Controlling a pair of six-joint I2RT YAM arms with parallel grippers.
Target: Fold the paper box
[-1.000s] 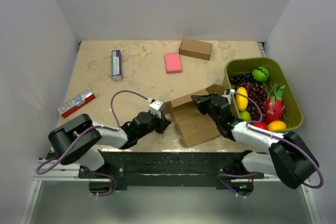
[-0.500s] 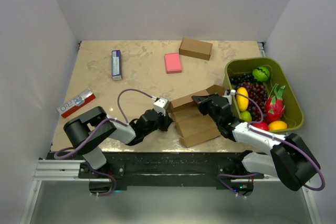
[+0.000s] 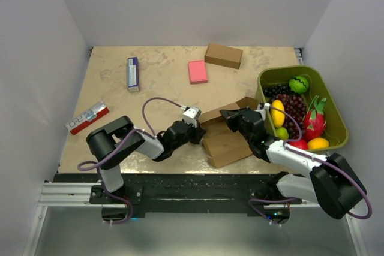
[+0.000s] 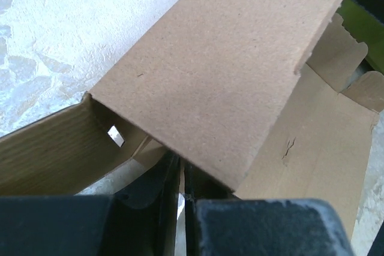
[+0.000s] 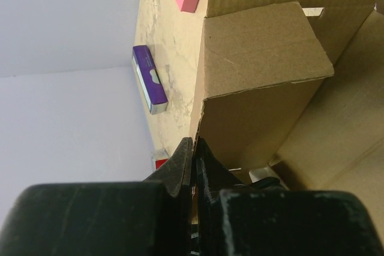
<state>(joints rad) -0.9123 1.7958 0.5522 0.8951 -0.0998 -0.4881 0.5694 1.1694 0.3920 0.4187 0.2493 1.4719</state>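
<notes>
The paper box [image 3: 227, 145], plain brown cardboard, lies half folded at the near middle of the table. My left gripper [image 3: 197, 133] is at its left edge. In the left wrist view its fingers [image 4: 180, 166] are shut on a thin cardboard edge, and a raised panel [image 4: 228, 70] leans away over the rest of the box. My right gripper [image 3: 228, 117] is at the middle of the box's far wall. The right wrist view shows that gripper [image 5: 193, 145] shut on the edge of an upright wall [image 5: 258, 46].
A green basket [image 3: 288, 68] of fruit stands right of the box, close to my right arm. At the back lie a ready-made brown box [image 3: 224, 55], a pink block [image 3: 197, 71] and a purple carton [image 3: 133, 74]. A red packet [image 3: 87, 117] lies at the left.
My left arm has swung to the right, moving the flap at the box's far left corner a little inward. The box now looks narrower. The right gripper has stayed in place.
</notes>
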